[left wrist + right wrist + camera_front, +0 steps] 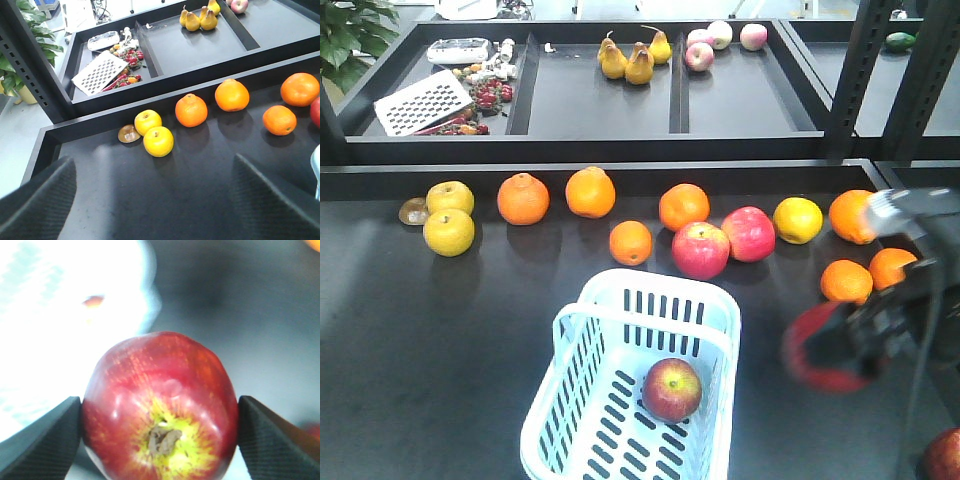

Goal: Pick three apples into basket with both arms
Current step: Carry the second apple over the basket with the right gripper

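The pale blue-white basket (582, 322) stands at the front middle of the black table, with one dark red apple (671, 389) on its floor. My right gripper (832, 348), blurred, hangs just right of the basket, shut on a second dark red apple (808, 352). In the right wrist view that apple (160, 365) fills the space between both pads, its yellow-green end toward the camera, inside my right gripper (159, 405); the basket (60, 340) glares white at upper left. Part of a third red apple (945, 455) shows at the bottom right corner. My left gripper (155, 200) is open over bare table.
Oranges (590, 192), yellow fruits (449, 231) and two pink-red apples (700, 250) lie in a row behind the basket. More oranges (846, 281) sit near the right arm. A raised black edge (620, 175) separates the back tray with pears (638, 64). A frame post (855, 80) stands at right.
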